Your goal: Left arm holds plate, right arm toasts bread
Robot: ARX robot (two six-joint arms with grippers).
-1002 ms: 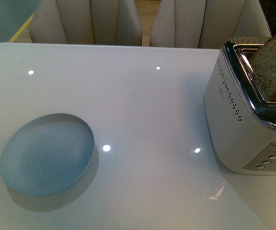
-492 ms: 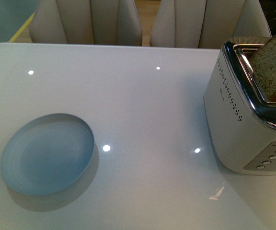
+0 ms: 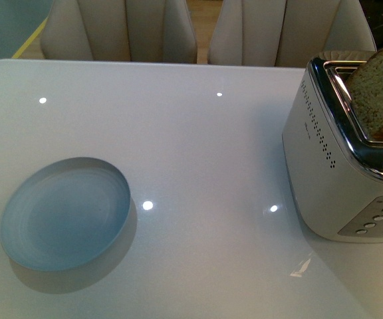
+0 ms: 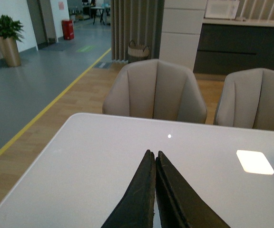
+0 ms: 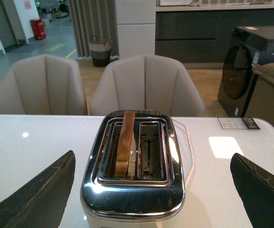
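Nothing moved — bread still in toaster.

Glossy white table, mirror-polished metal toaster, speckled porous bread, smooth plate

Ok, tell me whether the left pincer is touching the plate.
Apart. In the front view the plate lies alone on the table with no arm near; the left wrist view shows the left pincer shut over bare table.

- The speckled light brown bread slice is cut by the front view's right edge, its lower part hidden inside the slot.
- The shiny chrome-and-white toaster also runs off that edge.
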